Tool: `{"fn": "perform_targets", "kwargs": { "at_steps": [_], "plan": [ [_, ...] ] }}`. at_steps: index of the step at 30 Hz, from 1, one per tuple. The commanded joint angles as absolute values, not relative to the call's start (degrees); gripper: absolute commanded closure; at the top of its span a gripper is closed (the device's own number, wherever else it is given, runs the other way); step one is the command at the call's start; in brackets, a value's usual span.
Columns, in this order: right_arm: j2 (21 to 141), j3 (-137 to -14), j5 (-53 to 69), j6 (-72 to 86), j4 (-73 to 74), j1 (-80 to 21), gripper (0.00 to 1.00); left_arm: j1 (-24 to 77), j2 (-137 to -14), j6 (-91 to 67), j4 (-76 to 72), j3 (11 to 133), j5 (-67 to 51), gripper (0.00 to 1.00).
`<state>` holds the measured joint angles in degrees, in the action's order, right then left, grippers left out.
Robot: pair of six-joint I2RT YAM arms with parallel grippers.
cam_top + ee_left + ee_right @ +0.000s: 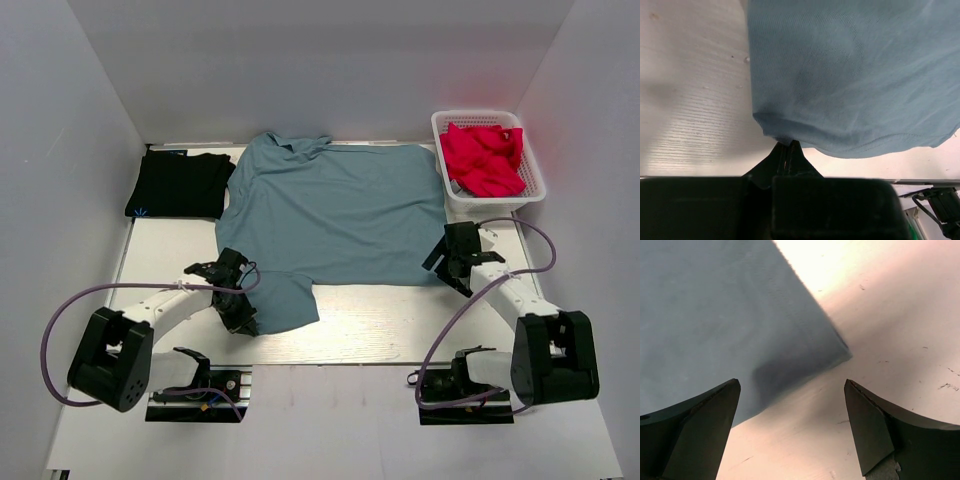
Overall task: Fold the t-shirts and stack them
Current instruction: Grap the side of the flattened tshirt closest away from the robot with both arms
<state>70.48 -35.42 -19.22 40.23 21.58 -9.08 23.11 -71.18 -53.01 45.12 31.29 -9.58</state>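
The dusty blue-grey t-shirt [330, 215] lies spread flat in the middle of the table. My left gripper [243, 318] is shut on the edge of its near-left sleeve, and the pinched cloth [850, 90] shows right at the closed tips of this gripper [788, 146]. My right gripper [442, 262] is open and empty, just above the table beside the shirt's near-right corner [837, 354], which lies ahead of its gap [790, 400]. The black t-shirt [180, 185] lies folded at the back left, with a small blue mark at its edge.
A white basket [535, 175] holding red cloth [485, 160] stands at the back right. White walls close in the table on the left, back and right. Bare wooden tabletop [370, 320] lies in front of the shirt.
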Motion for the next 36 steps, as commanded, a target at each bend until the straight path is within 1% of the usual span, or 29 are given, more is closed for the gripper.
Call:
{"fn": "perform_targets", "kwargs": {
  "at_steps": [1,4,6,8,10,11,12,13,14,17,20,24,28,29,32,34,36],
  "plan": [
    [72.94,-34.98,-22.67,42.01,20.93,-7.83,0.1,23.38,-70.92,-51.42,43.24,32.87,-5.71,1.0],
    [76.81,-35.33,-22.94,42.97,19.17,-6.77,0.1,23.38,-71.46,-50.89,43.24,32.87,-5.71,1.0],
    [79.88,-36.3,-21.54,43.15,18.29,-6.33,0.15,23.38,-71.98,-50.89,42.71,32.87,-6.24,1.0],
    [81.47,-37.26,-20.57,44.21,20.12,-5.98,0.26,23.38,-71.98,-50.89,43.24,32.87,-6.24,1.0],
    [81.39,-37.09,-20.31,44.38,20.65,-5.98,0.41,23.38,-71.37,-50.89,44.99,33.4,-6.24,1.0],
    [81.04,-36.65,-20.39,44.38,21.44,-5.72,0.45,23.38,-70.85,-50.89,45.52,33.4,-6.85,1.0],
    [80.25,-35.95,-20.3,44.3,21.88,-5.89,0.55,23.38,-70.84,-50.89,47.01,33.4,-6.86,1.0],
    [79.55,-35.16,-20.39,44.3,22.06,-5.63,0.87,23.38,-70.84,-50.89,47.72,33.4,-7.64,1.0],
    [79.19,-34.9,-20.39,44.21,23.37,-5.63,1.0,23.38,-70.84,-50.28,48.68,33.4,-8.17,1.0],
    [77.61,-33.75,-20.74,44.65,27.14,-5.63,1.0,23.38,-70.84,-49.57,52.46,33.4,-10.8,1.0],
    [74.19,-32.7,-18.82,45.0,31.19,-5.8,1.0,23.38,-68.21,-48.96,55.54,32.7,-14.41,1.0],
    [66.54,-30.5,-18.46,45.0,37.41,-5.97,1.0,23.38,-63.73,-48.43,58.62,31.65,-16.26,1.0],
    [60.58,-30.06,-14.87,45.0,42.27,-6.24,1.0,23.38,-61.79,-47.9,61.25,31.64,-18.54,1.0],
    [60.21,-30.23,-13.64,44.56,42.19,-5.89,1.0,23.9,-60.39,-47.9,61.26,31.64,-18.54,1.0],
    [59.24,-31.55,-15.02,45.0,43.86,-6.07,1.0,23.91,-59.59,-47.2,61.87,32.26,-18.54,1.0],
    [59.32,-32.69,-16.08,44.91,43.86,-6.06,1.0,23.91,-59.59,-47.2,59.69,33.48,-18.54,1.0],
    [59.24,-33.83,-14.51,44.04,42.98,-6.07,1.0,23.91,-59.59,-46.67,56.09,36.03,-18.54,1.0]
  ]
}}
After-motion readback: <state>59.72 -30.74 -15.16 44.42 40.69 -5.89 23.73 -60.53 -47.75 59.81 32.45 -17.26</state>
